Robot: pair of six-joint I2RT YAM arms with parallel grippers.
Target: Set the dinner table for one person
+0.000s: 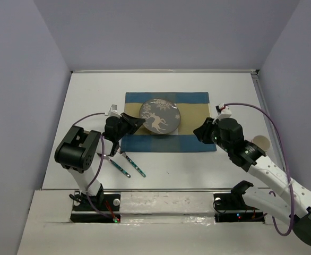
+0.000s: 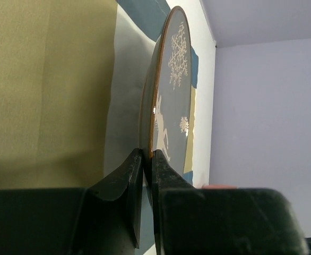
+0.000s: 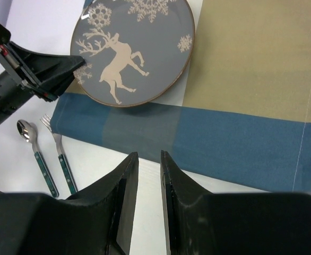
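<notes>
Left wrist view has the left gripper closed tight on the rim of the plate, one black finger on each face of the edge. The plate is grey-blue with a brown rim, a white reindeer and snowflakes. It sits over the left-middle part of the placemat; whether it lies flat or is raised a little on the gripped side cannot be told. The placemat, in blue and tan bands, lies on the dinner table about midway between its left and right edges, somewhat nearer the far edge than the near one. From the right wrist view, the right gripper is above the placemat's near edge, its jaws nearly together with only a thin gap and nothing in it. It is well apart from the plate. A spoon and a fork, both with green handles, lie side by side on the bare tabletop just off the placemat's near left corner, toward the near edge, close below the left arm.
</notes>
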